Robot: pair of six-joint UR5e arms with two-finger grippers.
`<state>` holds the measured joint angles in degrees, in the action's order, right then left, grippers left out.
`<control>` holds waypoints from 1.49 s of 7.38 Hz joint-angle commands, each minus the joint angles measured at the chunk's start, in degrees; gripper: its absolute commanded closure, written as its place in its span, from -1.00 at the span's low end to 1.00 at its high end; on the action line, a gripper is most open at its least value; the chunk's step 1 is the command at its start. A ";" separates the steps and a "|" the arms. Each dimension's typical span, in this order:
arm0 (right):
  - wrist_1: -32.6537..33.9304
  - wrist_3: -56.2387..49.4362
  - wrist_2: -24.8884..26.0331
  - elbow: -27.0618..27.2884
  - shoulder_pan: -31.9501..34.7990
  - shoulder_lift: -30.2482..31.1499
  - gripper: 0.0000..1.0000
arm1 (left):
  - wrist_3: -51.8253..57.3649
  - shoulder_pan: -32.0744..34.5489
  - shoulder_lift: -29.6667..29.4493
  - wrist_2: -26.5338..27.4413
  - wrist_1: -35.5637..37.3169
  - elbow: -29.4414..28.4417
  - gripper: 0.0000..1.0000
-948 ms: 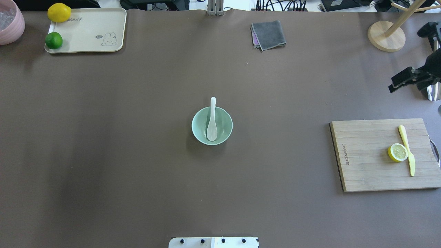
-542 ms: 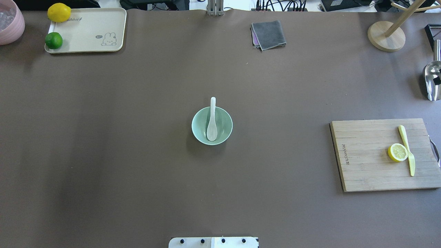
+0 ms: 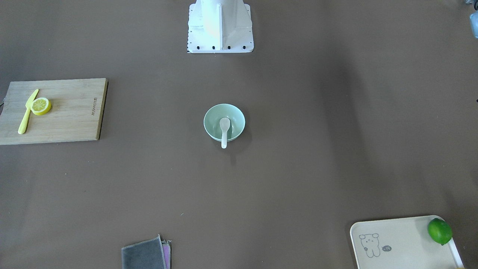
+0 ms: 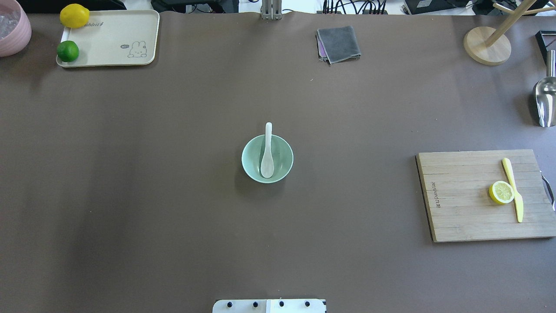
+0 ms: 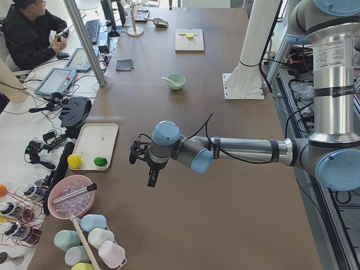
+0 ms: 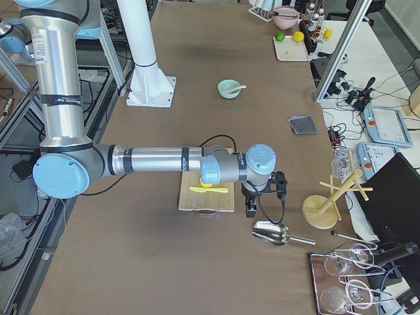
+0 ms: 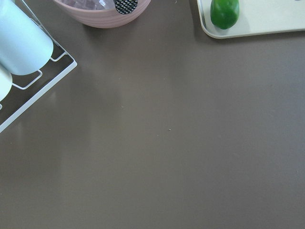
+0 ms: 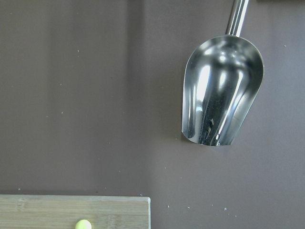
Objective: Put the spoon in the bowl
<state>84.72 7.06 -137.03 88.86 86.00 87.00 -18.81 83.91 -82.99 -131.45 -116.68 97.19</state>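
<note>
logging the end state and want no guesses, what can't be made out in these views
left tool: shows only in the exterior left view, small; open or shut unclear.
right tool: in the exterior right view, and just its tip at the exterior left view's top edge; same doubt.
metal scoop: cut off by the overhead view's right edge.
tray: cut off by the front-facing view's bottom edge.

Overhead from behind robot, front view opposite; both steeply down, sharing mint-green bowl (image 4: 281, 156). Side views look along table (image 5: 225, 225) from ends. Wrist cameras close, straight down.
</note>
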 commanded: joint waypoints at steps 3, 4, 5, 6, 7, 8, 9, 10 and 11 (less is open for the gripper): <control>-0.79 -0.38 0.01 -0.36 0.66 0.98 -1.00 | -0.08 0.02 -0.34 -0.12 3.47 0.89 -0.96; -0.61 -0.29 0.01 -0.27 0.66 0.98 -1.00 | -0.08 0.55 0.10 -0.64 3.47 1.60 -0.96; -0.61 -0.29 0.01 -0.27 0.66 0.98 -1.00 | 0.00 1.68 1.06 -2.74 3.48 1.86 -0.96; -0.61 -0.29 -0.25 -0.36 0.66 0.98 -1.00 | 0.01 1.96 1.86 -2.84 3.48 1.87 -0.96; -0.52 -0.29 -0.34 -0.27 0.66 1.07 -1.00 | 0.01 1.96 2.04 -2.85 3.48 1.87 -0.96; -0.61 -0.29 -0.43 -0.18 0.66 1.16 -1.00 | 0.01 1.96 2.21 -2.85 3.39 1.78 -0.96; -0.61 -0.12 -0.43 -0.18 0.66 1.24 -1.00 | 0.01 1.96 2.48 -2.85 3.39 1.78 -0.96; -0.61 0.15 -0.34 -0.09 0.66 1.24 -1.00 | 0.01 1.96 2.65 -2.85 3.39 1.78 -0.96; -0.61 0.32 -0.26 -0.09 0.66 1.24 -1.00 | 0.01 1.96 2.66 -2.76 3.39 1.43 -0.96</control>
<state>84.12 7.13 -137.38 88.73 86.66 88.22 -18.81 85.86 -80.44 -134.28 -113.29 98.88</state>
